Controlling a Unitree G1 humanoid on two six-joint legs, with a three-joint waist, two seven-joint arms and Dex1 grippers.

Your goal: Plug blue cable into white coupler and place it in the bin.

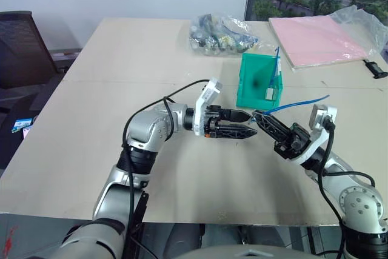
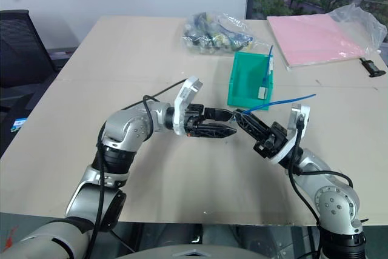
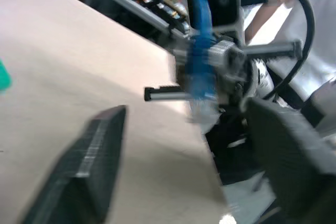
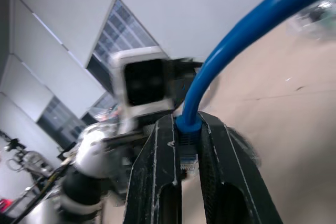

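My right gripper (image 1: 258, 115) is shut on the blue cable (image 1: 297, 104) just behind its clear plug (image 4: 188, 159), above the table's middle. The cable trails back to the right over that arm. My left gripper (image 1: 251, 124) points at the right one, tip to tip, and stands open; the plug end (image 3: 202, 109) sits just beyond its fingers (image 3: 100, 156), apart from them. The teal bin (image 1: 250, 83) stands upright just behind both grippers. Inside it a second blue cable leans on the right wall, with what looks like a white coupler (image 1: 270, 93) at its lower end.
A clear bag of mixed cables (image 1: 221, 33) lies behind the bin. A pink folder in plastic wrap (image 1: 321, 39) and a small black object (image 1: 376, 68) lie at the far right. A dark chair (image 1: 21, 47) stands off the table's left side.
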